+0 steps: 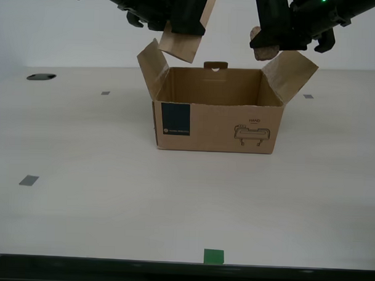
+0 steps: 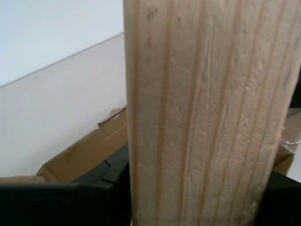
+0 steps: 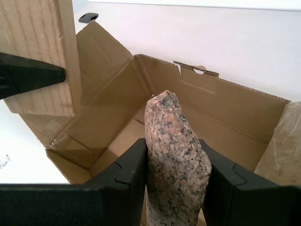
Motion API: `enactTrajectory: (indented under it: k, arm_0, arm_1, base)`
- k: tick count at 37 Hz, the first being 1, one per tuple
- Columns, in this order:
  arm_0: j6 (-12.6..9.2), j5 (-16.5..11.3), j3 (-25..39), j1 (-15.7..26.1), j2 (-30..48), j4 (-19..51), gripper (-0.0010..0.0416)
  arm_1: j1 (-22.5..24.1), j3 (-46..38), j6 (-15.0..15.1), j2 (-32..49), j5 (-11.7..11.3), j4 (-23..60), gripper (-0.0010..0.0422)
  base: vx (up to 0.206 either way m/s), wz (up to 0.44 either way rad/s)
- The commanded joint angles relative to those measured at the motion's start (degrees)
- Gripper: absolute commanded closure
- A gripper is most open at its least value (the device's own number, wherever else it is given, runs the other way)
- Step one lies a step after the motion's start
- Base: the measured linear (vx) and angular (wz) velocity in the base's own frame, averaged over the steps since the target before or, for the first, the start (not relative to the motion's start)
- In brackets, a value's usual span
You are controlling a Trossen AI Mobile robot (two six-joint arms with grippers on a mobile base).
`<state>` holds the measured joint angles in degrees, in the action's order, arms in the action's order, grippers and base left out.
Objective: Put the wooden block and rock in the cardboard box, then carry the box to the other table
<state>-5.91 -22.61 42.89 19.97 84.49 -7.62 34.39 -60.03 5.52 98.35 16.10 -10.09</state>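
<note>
Above the box: my first pincer (image 3: 175, 188) is clenched on the rock (image 3: 175, 155), and my second pincer (image 2: 197, 207) is clenched on the wooden block (image 2: 207, 108); both hang over the cardboard box (image 1: 216, 126), neither thing inside it yet.

Step in hand: judged from this, the drop of both things into the open box.

Rock to first pincer: the stone stands upright between the two black jaws, its pointed end poking out past the tips. In the exterior view it shows at (image 1: 263, 49), just above the box's flap on that view's right.

Block to second pincer: the block is held on its long sides and fills the second wrist view. In the exterior view it hangs tilted at (image 1: 180, 44), a lower corner near the raised flap on that view's left.

Box: it sits open on the cream desk (image 1: 81, 192), flaps splayed outward, slotted tab at the rear, navy label (image 1: 175, 120) on the front. Its floor looks bare in the first wrist view.

How to do it well: I would bring each pincer inward over the open middle, clear of the flaps, before letting go. The block's corner is close to a flap; catching it could tip the block outside. Lower first, then release, so the heavy stone does not shift the light box.

Spacing: keep the two drops apart so neither lands on the other.
</note>
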Motion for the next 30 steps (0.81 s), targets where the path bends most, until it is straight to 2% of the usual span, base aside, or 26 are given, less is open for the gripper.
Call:
enactTrajectory:
  k: [1,9,13,17,22,26,30]
  arm_0:
    - [-0.24,0.22,-0.61,0.04,-0.02,-1.66,0.0406]
    - [-0.44,0.17,-0.28,0.09,-0.02,-1.36,0.0406]
    - [-3.28,0.17,-0.07,0.09,-0.02,-1.36,0.0406]
    - [-4.59,0.17,-0.04,0.09,-0.02,-1.38,0.0406]
    - [-4.59,0.15,-0.07,0.09,-0.02,-1.36,0.0406]
    - [-4.63,0.13,-0.04,0.17,-0.02,-1.36,0.0406]
    - [-4.63,0.13,-0.04,0.24,-0.02,-1.36,0.0406]
  arm_1:
    - [0.48,0.0,-0.61,0.0,0.02,-1.11,0.0412]
    - [0.55,0.0,-1.11,0.0,0.02,-1.22,0.0412]
    - [0.55,0.0,-1.14,0.0,0.02,-1.22,0.0412]
    - [0.57,-0.02,-1.42,0.0,0.07,-1.2,0.0412]
    - [0.59,-0.02,-2.16,0.0,0.31,-1.18,0.0412]
    - [0.59,-0.02,-2.16,0.0,2.69,-1.16,0.0412]
    - [0.61,-0.02,-2.21,0.0,2.89,-1.11,0.0412]
  base:
    - [0.0,0.0]
    - [0.0,0.0]
    - [0.0,0.0]
    - [0.0,0.0]
    - [0.0,0.0]
    - [0.0,0.0]
    - [0.0,0.0]
